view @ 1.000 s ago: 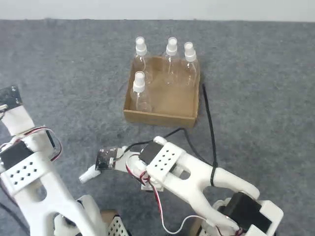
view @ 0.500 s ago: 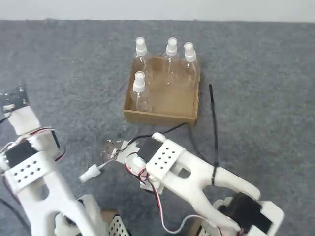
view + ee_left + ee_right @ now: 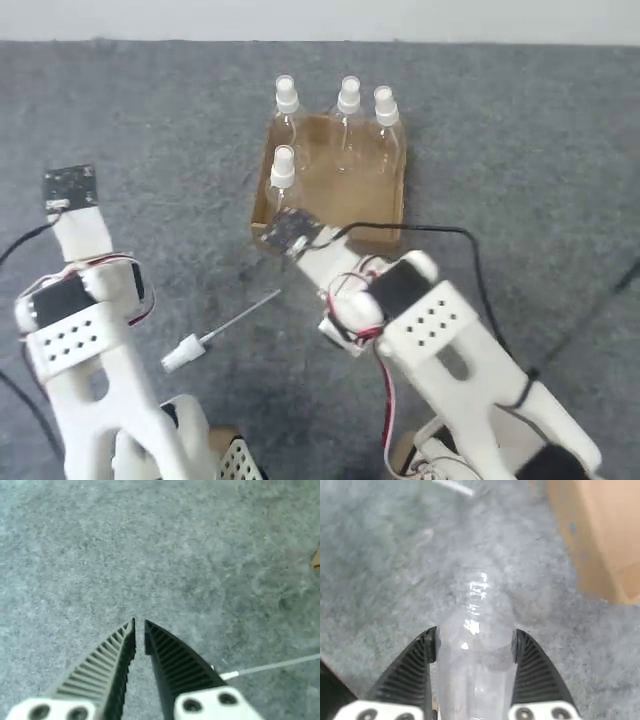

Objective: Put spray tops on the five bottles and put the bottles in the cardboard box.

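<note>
My right gripper (image 3: 475, 631) is shut on a clear bottle (image 3: 472, 610) that has no top, and its open neck faces the carpet close to the cardboard box (image 3: 600, 535). In the high view the right arm (image 3: 400, 300) ends just in front of the cardboard box (image 3: 330, 238). Several bottles with white spray tops stand inside it, one being the front bottle (image 3: 283, 185). A loose spray top (image 3: 185, 352) lies on the carpet, its thin tube (image 3: 245, 318) slanting toward the box. My left gripper (image 3: 139, 624) hangs shut and empty over bare carpet, with the tube (image 3: 275, 667) beside it.
Grey carpet (image 3: 150, 130) covers the whole table. A black cable (image 3: 470, 250) arcs from the right arm in front of the box's right corner. The left arm (image 3: 75, 320) stands at the left, and open carpet lies left and right of the box.
The right arm has swung from beside the spray top to the front of the box, carrying the bottle. The left arm has moved to the right. The spray top has stayed put.
</note>
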### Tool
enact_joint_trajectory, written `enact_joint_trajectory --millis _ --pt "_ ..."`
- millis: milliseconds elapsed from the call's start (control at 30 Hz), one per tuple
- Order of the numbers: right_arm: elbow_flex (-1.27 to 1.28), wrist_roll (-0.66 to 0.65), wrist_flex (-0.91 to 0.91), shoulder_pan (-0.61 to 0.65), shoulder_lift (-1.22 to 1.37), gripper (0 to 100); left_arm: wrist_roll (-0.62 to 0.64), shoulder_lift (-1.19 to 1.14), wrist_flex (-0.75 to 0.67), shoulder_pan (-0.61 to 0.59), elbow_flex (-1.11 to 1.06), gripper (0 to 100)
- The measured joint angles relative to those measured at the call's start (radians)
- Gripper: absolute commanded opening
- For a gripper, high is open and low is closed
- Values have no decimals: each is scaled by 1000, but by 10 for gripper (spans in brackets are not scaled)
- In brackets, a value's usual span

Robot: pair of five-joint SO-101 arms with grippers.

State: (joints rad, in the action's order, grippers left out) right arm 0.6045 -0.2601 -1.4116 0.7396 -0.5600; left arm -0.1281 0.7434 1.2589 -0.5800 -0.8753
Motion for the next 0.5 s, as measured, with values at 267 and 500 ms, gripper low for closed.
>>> enact_joint_trajectory --millis 267,500 --pt "49 23 46 -38 -31 15 -98 2 9 8 -43 237" --pt "68 23 83 -38 -31 16 -387 2 153 8 -48 236"
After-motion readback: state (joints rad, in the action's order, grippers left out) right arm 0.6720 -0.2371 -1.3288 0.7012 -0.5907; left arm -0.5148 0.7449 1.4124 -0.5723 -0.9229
